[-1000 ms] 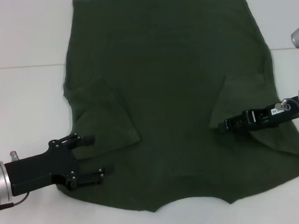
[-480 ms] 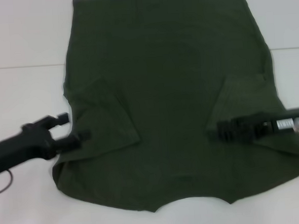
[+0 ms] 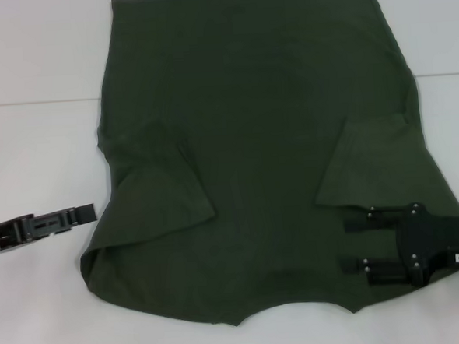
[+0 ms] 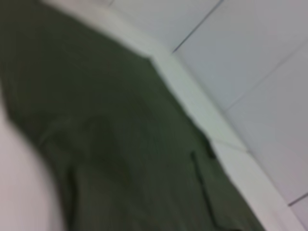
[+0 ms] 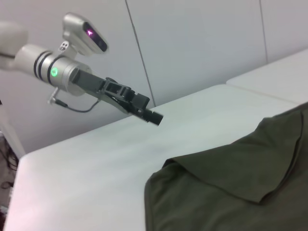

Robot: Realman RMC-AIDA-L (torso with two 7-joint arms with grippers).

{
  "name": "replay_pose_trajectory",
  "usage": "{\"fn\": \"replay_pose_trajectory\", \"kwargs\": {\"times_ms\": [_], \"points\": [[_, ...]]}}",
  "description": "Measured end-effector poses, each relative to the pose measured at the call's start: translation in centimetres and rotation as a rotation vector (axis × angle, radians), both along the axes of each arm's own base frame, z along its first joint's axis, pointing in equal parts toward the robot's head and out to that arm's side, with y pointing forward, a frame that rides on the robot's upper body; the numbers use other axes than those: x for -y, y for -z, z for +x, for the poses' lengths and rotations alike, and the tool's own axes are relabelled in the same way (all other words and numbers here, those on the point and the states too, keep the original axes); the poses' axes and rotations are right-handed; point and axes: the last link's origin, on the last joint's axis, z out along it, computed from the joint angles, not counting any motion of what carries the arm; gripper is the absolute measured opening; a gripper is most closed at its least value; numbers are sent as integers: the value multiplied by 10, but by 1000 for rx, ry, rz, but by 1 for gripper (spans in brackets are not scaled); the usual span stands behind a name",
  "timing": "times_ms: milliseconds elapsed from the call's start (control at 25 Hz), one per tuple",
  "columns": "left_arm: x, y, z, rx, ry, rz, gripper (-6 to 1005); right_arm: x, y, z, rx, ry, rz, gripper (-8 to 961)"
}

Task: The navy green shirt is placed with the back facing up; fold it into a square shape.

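On the white table [image 3: 28, 67] the navy green shirt [image 3: 259, 139] lies spread flat, covering most of the middle. Its long axis runs away from the robot: the collar notch sits at the near edge and the hem at the far one. Both short sleeves are already turned inward onto the body, likely a first step toward narrowing the cloth into a square. The right gripper [image 3: 357, 246] hovers over the near right part of the shirt, just below the folded right sleeve [image 3: 369, 167], its two fingers spread apart and pointing toward the middle, probably ready to take that shoulder edge. The left gripper [image 3: 88, 213] sits beside the shirt's left edge without touching it, turned side-on, its fingers parted.
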Motion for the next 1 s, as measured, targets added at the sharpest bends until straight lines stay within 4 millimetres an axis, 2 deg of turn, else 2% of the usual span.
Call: {"fn": "replay_pose_trajectory", "kwargs": {"times_ms": [240, 400, 640, 1000], "points": [[-10, -11, -6, 28, -250, -93, 869, 10, 13, 9, 42, -61, 70, 725], [-13, -7, -5, 34, -356, -182, 865, 14, 14, 12, 55, -87, 83, 726], [-21, 12, 1, 13, -374, -281, 859, 18, 16, 15, 67, -112, 83, 727], [-31, 14, -4, -109, -381, -267, 850, 20, 16, 15, 63, -111, 77, 728]]}}
